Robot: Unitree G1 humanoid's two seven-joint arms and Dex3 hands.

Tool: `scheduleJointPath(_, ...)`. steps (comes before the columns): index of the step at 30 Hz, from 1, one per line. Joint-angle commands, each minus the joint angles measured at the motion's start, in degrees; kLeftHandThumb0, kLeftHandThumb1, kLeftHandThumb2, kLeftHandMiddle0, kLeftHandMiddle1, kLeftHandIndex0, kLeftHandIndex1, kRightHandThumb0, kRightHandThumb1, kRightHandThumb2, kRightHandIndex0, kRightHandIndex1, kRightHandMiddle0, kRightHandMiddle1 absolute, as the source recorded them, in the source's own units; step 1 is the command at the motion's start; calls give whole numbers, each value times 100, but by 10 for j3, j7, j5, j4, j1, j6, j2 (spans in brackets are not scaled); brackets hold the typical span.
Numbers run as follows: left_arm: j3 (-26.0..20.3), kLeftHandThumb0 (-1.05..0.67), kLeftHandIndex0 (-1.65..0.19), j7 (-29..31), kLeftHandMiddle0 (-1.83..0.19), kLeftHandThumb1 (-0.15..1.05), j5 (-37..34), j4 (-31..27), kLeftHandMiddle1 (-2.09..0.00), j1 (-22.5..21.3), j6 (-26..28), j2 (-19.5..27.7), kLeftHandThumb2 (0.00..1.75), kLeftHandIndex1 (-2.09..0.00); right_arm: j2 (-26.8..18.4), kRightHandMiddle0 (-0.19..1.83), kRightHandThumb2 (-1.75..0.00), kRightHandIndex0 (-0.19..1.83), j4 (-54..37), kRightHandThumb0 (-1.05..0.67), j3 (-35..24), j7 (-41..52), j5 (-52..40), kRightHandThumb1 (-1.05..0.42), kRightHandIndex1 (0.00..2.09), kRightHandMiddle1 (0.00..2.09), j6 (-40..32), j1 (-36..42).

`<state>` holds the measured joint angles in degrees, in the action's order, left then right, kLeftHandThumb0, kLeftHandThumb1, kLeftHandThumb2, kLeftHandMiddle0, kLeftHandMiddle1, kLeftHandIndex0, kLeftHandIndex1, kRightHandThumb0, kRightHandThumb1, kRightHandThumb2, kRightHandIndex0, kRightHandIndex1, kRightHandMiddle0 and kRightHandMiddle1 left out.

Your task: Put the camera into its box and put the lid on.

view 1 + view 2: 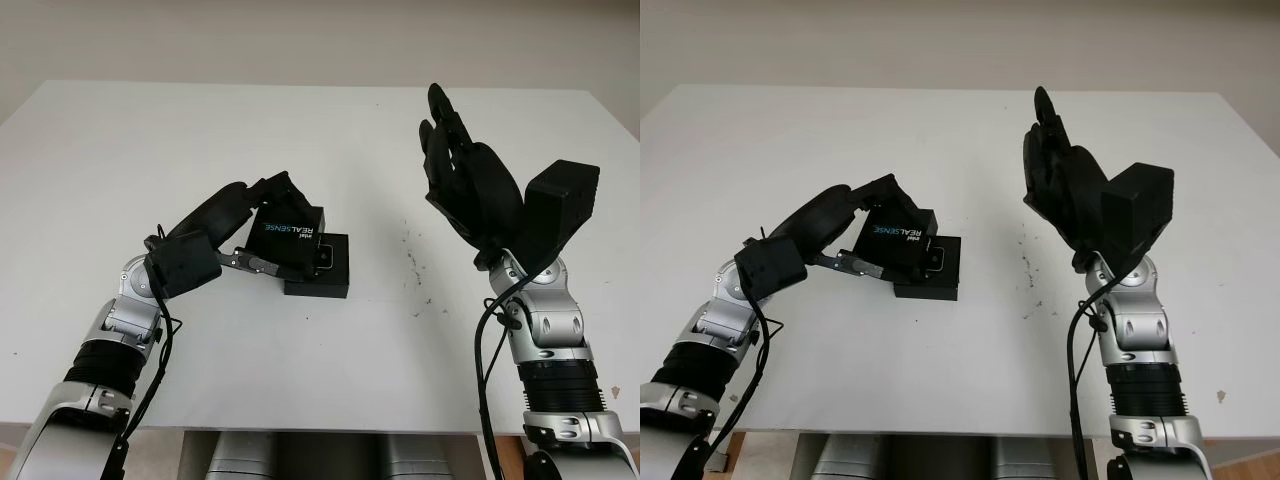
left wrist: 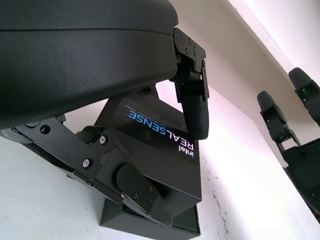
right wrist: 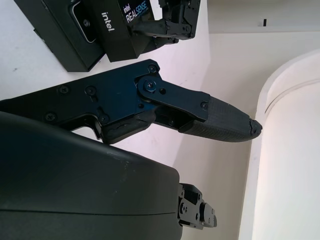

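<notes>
Lid held tilted over the open box, partly covering it.

The wide white table [image 1: 300, 140] carries everything. The raised black right hand [image 1: 462, 180] hangs open and idle over the table's right side, holding nothing. The black left hand [image 1: 262, 215], at centre-left, has its fingers closed around the black printed cardboard lid [image 1: 287, 233], which sits slanted, its right edge lifted and its right part over the black box base [image 1: 328, 277]. Inside the still-uncovered right end of the base, a small dark object with a pale outline is probably the camera [image 1: 327, 254], though it is too small to be sure. To seat the lid well, I judge it should be levelled, its edges squared with the base's walls, slid right until all corners match, then pressed straight down evenly.
</notes>
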<state>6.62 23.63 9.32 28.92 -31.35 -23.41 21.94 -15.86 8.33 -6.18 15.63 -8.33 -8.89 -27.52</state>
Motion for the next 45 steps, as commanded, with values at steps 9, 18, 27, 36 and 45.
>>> scheduleJointPath(9,6,-20,-25,-32,-36,99,23,-184,-171,66,183,-27,5,-151,-2,-19,-77,-19,-5,-80,5,9,8,-105,0,0,12,-4)
scheduleJointPath(18,20,-13,-21,-52,-31,101,50,-254,-175,88,272,-32,6,-150,1,-19,-75,-19,1,-80,4,9,6,-105,0,0,18,-3)
scheduleJointPath(27,30,-12,-20,-92,-30,102,62,-236,-170,87,254,-54,6,-146,5,-19,-75,-19,-1,-79,3,6,4,-105,0,0,19,-2)
scheduleJointPath(36,36,-11,-21,-91,-29,101,56,-187,-170,64,214,-65,5,-151,2,-19,-74,-19,-6,-80,3,10,2,-105,0,0,19,3)
scheduleJointPath(45,47,-10,-21,-78,-32,101,59,-150,-163,48,168,-59,5,-151,1,-19,-75,-19,-5,-82,3,9,3,-105,0,0,21,5)
